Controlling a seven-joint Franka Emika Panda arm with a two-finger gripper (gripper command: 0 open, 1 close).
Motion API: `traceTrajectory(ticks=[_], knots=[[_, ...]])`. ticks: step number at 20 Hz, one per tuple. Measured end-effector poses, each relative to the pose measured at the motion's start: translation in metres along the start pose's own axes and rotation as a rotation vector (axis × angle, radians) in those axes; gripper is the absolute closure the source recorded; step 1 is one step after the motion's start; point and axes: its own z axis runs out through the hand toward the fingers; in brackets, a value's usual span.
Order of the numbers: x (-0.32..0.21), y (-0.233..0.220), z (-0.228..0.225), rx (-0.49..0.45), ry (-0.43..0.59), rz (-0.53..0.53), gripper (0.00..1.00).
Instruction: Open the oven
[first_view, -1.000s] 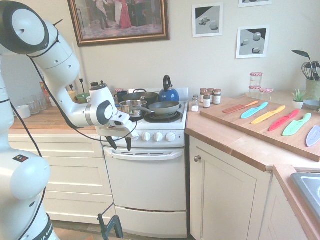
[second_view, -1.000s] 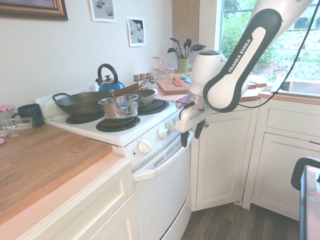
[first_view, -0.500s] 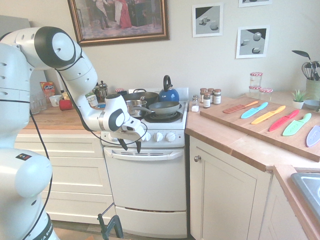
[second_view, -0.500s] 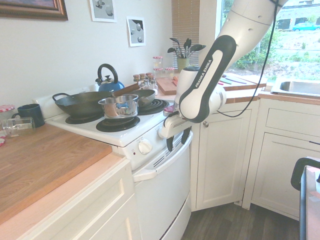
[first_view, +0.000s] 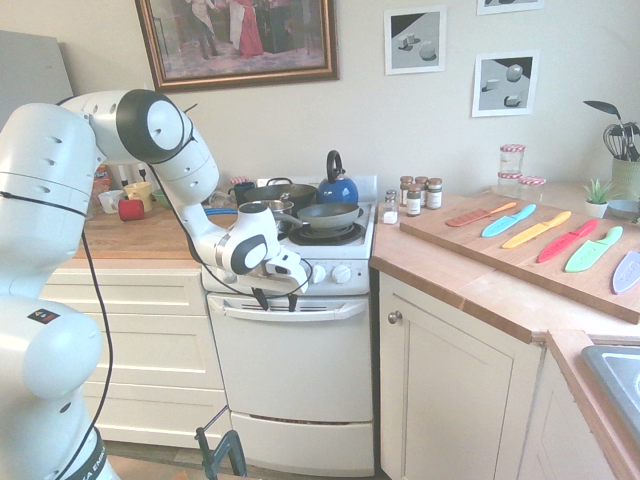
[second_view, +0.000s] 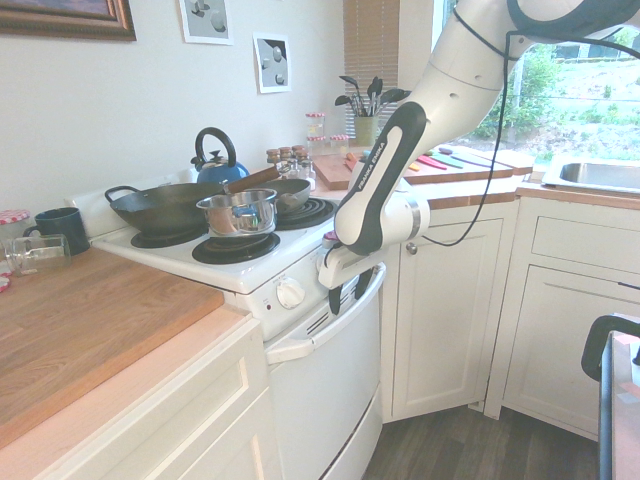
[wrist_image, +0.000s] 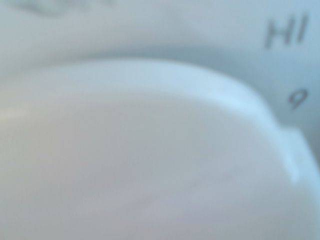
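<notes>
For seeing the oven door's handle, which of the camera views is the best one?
The first exterior view: it shows the handle frontally, both ends included, though the gripper hides some. The second exterior view shows it obliquely, its far part beside the gripper. In the wrist view, I cannot identify it with certainty.

Pretty clearly a kitchen: there's a white stove (second_view: 330, 390) with pans on coil burners, plus a blue kettle (first_view: 338, 190) at the back. You've also got wood countertops (second_view: 110, 330), cream cabinets (first_view: 455, 385), a metal sink (second_view: 600, 176) and a board of colorful knives (first_view: 540, 232).
</notes>
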Motion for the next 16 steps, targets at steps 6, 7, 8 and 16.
traceTrajectory(ticks=[6, 7, 8, 16], knots=[[0.015, 0.033, 0.01, -0.017, 0.031, -0.102, 0.0], [0.012, 0.044, 0.014, -0.031, 0.028, -0.112, 0.0], [0.007, 0.062, 0.019, -0.053, 0.015, -0.117, 0.0], [-0.038, 0.202, 0.042, -0.177, -0.067, -0.203, 0.0]])
